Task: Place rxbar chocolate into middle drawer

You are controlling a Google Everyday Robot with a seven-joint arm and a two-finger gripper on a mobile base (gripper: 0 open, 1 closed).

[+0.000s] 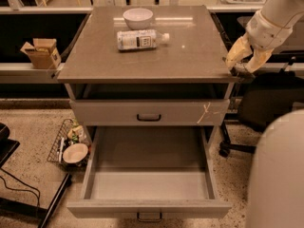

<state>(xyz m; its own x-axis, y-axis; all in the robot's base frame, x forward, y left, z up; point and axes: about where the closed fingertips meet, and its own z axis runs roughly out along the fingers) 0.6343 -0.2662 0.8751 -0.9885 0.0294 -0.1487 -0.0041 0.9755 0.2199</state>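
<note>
My gripper, with pale yellow fingers, hangs at the front right corner of the grey table top. It is shut on the rxbar chocolate, a small dark flat bar that sticks out just past the table's edge. The middle drawer is pulled wide open below, with a plain grey inside and nothing in it. Its dark loop handle faces the front. The gripper is above and to the right of the drawer's opening.
A clear bottle with a white label lies on the table top, with a white bowl behind it. A closed drawer with a pale scratch mark sits above the open one. A wire basket stands on the floor at left, and a cardboard box on a ledge.
</note>
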